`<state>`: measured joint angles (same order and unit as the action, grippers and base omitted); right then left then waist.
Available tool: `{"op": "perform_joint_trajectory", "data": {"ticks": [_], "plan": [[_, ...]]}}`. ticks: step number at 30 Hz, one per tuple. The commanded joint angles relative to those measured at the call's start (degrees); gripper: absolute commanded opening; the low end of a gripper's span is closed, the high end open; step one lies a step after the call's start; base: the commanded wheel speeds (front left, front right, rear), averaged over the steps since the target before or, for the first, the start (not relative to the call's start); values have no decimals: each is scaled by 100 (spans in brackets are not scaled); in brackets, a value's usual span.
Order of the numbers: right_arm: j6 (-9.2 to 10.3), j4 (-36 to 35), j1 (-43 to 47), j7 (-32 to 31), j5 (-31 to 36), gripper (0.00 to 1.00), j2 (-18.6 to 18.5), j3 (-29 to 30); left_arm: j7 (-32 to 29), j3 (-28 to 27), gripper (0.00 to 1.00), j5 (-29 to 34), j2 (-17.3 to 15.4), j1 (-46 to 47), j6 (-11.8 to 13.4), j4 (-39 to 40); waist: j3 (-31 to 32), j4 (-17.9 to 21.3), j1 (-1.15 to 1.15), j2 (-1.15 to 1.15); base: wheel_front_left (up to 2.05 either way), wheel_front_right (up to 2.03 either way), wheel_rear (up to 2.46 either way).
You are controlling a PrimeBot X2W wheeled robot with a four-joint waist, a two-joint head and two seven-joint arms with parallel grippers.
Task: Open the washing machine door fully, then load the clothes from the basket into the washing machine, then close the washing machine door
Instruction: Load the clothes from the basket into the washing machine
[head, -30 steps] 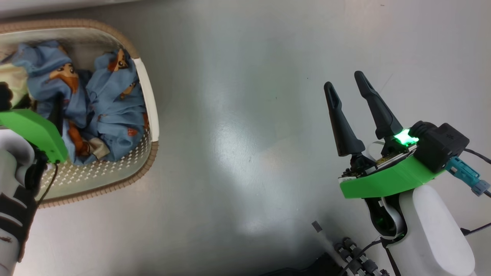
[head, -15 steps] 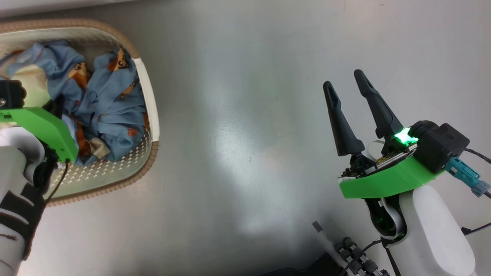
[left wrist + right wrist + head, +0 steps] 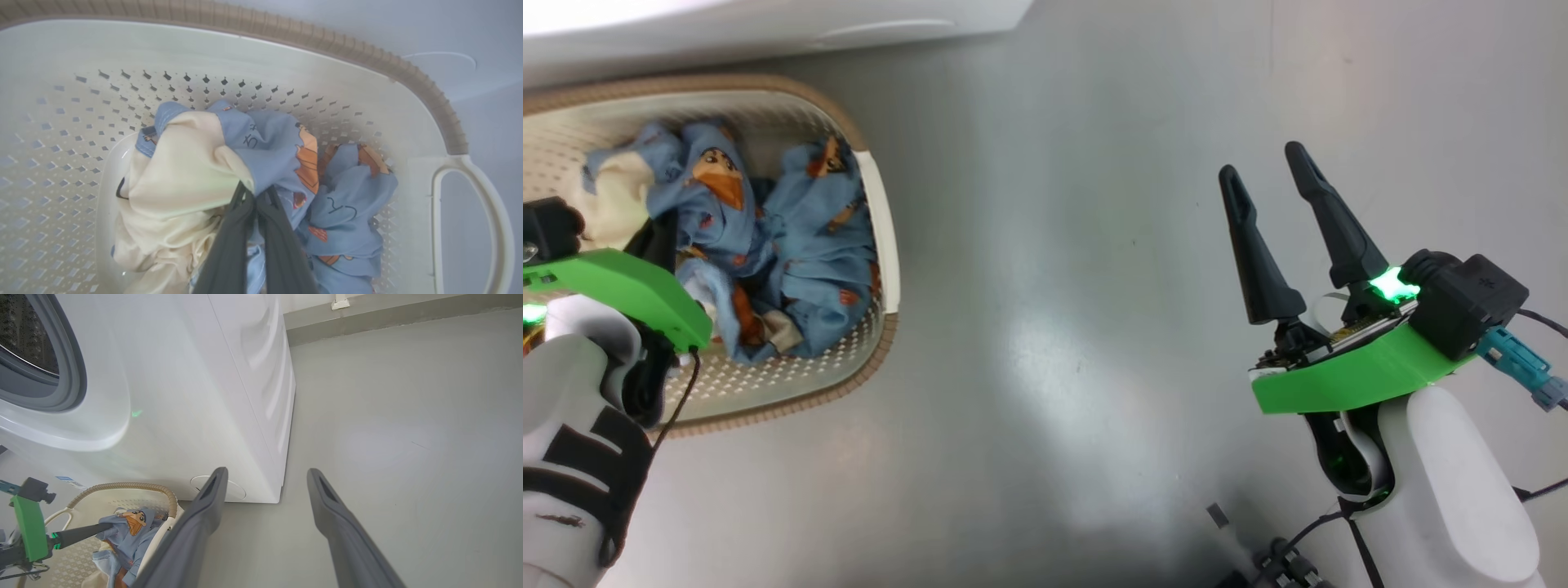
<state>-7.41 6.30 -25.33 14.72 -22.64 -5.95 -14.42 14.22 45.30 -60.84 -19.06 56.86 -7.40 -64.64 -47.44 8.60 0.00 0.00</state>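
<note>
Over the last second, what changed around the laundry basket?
The left tool closed on the clothes in the basket, pinching blue and cream fabric and bunching it together. The head view itself shifted, so the basket only seems to move. The right tool stayed open above the floor.

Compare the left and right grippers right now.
The left gripper is shut on the clothes; the right gripper is open and holds nothing. The left reaches into the basket; the right hangs over the floor. Both have two long dark fingers.
</note>
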Motion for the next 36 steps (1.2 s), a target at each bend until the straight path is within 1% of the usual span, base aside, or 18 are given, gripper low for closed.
{"op": "perform_joint_trajectory", "data": {"ticks": [1,4,8,14,15,23,28,36], "plan": [[-8,-83,151,28,-4,100,-30,-55,73,-296,0,5,-273,-168,-9,159,241,-140,0,0,0,0,0],[-8,-33,194,28,-31,100,-59,-17,75,-666,0,218,-315,-337,-9,414,441,-219,0,0,0,0,0],[-8,50,288,28,-71,100,-105,10,76,-1178,0,630,-278,-718,-9,710,760,-311,0,0,0,0,0],[-8,179,472,28,-139,100,-181,66,77,-1942,0,1280,-144,-1346,-9,1172,1253,-431,0,0,0,0,0],[-8,179,472,28,-139,100,-181,66,77,-1942,0,1280,-144,-1346,-9,1172,1253,-431,0,0,0,0,0],[-8,334,796,28,-228,100,-298,163,77,-2842,0,2026,88,-2157,-9,1838,1904,-553,0,0,0,0,0],[-8,410,1085,28,-277,100,-353,239,77,-3248,0,2423,205,-2659,-9,2263,2345,-615,0,0,0,0,0],[-8,482,1524,28,-340,100,-439,426,77,-3658,0,2901,319,-3319,-9,3005,2928,-724,0,0,0,0,0]]}}
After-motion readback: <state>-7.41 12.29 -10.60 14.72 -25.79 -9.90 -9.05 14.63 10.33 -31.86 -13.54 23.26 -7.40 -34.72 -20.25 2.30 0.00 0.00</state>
